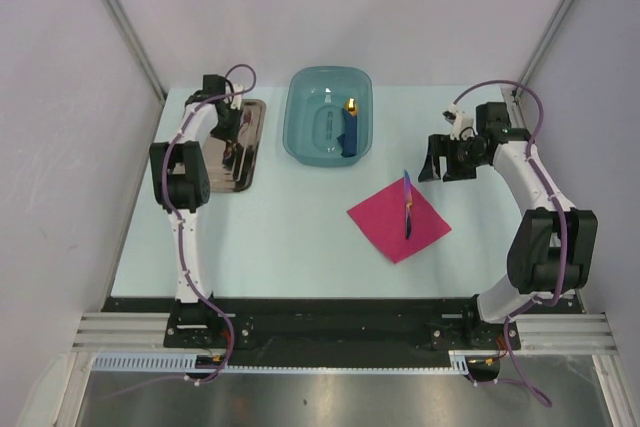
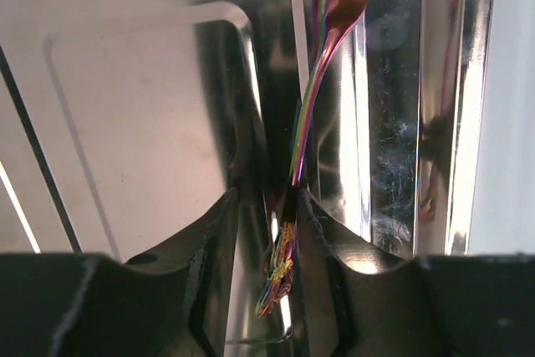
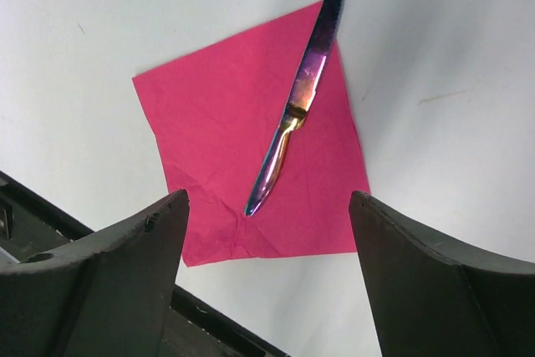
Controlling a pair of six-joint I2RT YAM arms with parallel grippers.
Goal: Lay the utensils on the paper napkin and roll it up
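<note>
Left wrist view has the left pincer [image 2: 267, 206] down in the metal tray [image 2: 125, 123], its jaws partly open and straddling the handle of the fork [image 2: 299, 140]. The handle sits close against one finger with a dark gap on the other side, so by my reading nothing is clamped yet. The step in hand looks like picking this fork up. To do it well, the jaws should close squarely across the handle, a little in from its end, so the fork cannot pivot or skid on the tray's shiny floor. The lift should then go straight up until the tines clear the raised rim.

Across the desk [image 1: 300, 237] the napkin [image 1: 385, 222] lies flat, well apart from the tray. The knife [image 1: 407, 207] rests along it, blade tip just past the far corner. The right pincer [image 3: 267, 202] hovers near the napkin, jaws wide apart and holding nothing.

The fork would best be laid just beside the knife and parallel to it, handles at the same end, so the two roll as one bundle. Set it down gently, since the thin paper could shift or crease
</note>
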